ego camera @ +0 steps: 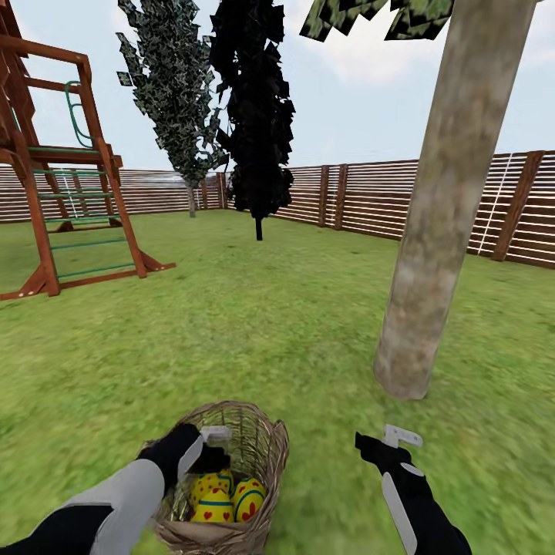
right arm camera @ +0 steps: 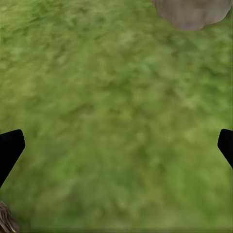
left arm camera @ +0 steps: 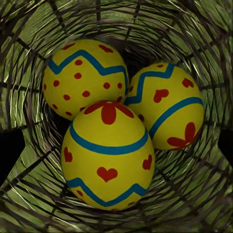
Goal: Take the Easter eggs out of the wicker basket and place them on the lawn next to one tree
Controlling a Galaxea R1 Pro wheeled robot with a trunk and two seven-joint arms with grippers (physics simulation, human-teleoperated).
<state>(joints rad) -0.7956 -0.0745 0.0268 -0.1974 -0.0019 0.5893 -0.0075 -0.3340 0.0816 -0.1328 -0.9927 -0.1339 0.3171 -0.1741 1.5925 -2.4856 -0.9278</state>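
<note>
head view: the left gripper [ego camera: 206,445] hangs over the basket [ego camera: 266,451] on the lawn [ego camera: 254,324], three eggs [ego camera: 223,497] inside, the tree [ego camera: 432,262] near on the right. the right gripper [ego camera: 389,443] hovers over grass.

left wrist view: fingers spread at the edges, nearest egg [left arm camera: 108,155] below; none lifted yet, so next comes lowering and pinching it.

right wrist view: fingers [right arm camera: 9,148] spread, empty.

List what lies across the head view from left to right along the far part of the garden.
Wooden playset → grey-green columnar tree → near-black tree → thick grey-beige tree trunk → slatted fence.
</note>
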